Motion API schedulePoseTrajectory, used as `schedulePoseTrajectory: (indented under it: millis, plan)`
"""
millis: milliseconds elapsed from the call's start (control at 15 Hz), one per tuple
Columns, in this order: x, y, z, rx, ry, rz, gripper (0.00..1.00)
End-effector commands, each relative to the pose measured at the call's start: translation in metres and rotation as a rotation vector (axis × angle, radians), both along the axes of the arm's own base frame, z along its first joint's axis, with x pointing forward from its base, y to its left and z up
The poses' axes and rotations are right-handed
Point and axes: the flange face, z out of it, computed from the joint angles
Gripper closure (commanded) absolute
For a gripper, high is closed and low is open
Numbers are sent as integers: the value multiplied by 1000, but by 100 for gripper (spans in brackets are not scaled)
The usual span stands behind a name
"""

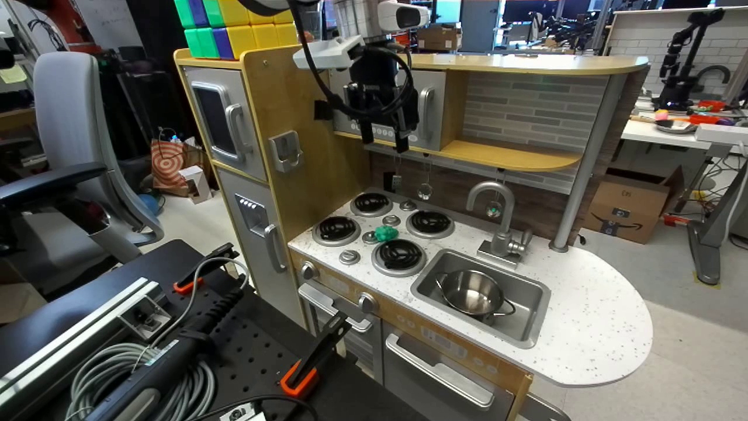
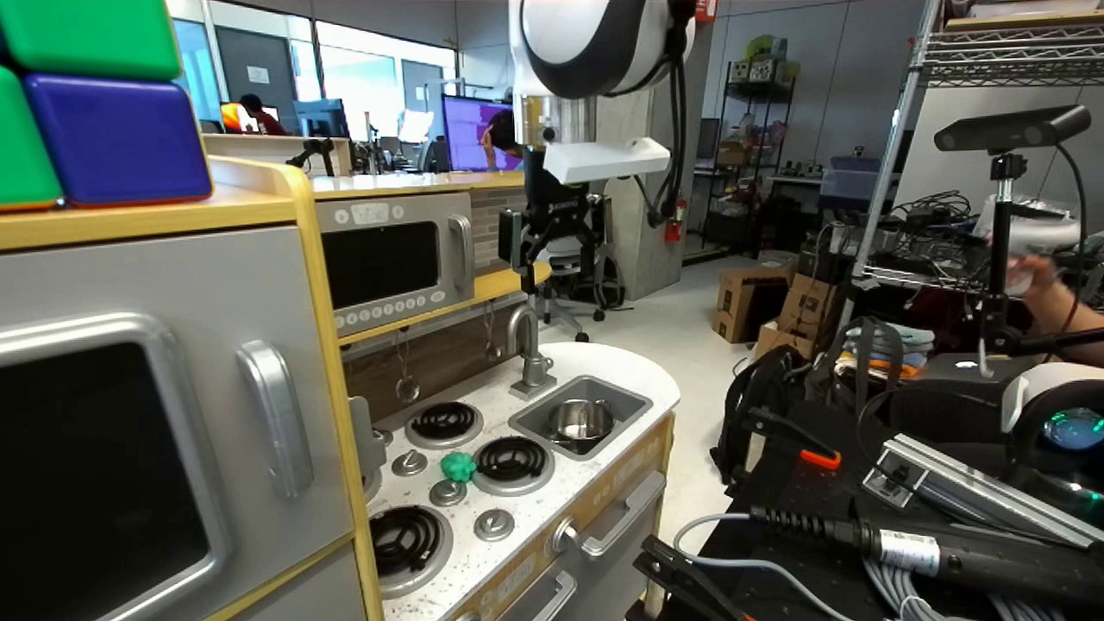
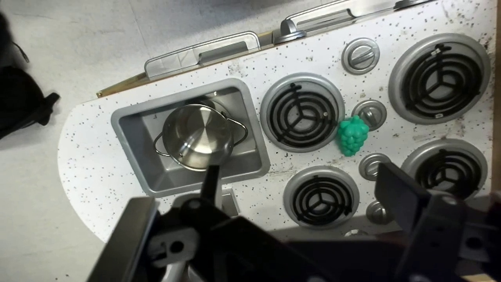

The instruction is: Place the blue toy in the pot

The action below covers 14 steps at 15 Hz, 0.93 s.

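Green, the toy lies well below the spread, unladen fingers; the pot, also well below them, stands without it, so grasping, carrying and placing apparently all remain.

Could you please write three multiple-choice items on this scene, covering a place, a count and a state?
1. Where is the pot?
A) On the shelf
B) In the sink
C) On the floor

2. How many burners are there?
A) Two
B) Three
C) Four

3. How does the tool stand?
A) Open, holding nothing
B) Shut on the pot
C) Shut, holding nothing

1 B: both exterior views show the pot inside the sink.
2 C: the wrist view shows all four.
3 A: the tool's fingers stand wide apart with nothing between, and the green toy lies among the burners.
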Motion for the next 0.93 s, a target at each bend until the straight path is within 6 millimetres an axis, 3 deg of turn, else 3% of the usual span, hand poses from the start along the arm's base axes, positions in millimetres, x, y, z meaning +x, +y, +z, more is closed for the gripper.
schedulePoseTrajectory:
  millis: [0,200,333,867]
  plan:
    - [0,-1,2,0,-1,-1,0]
    - [0,-1,4,0,-5,-2,0]
    - [7,-1,-8,11,28,16,0]
    - [63,26,-95,114,84,139,0]
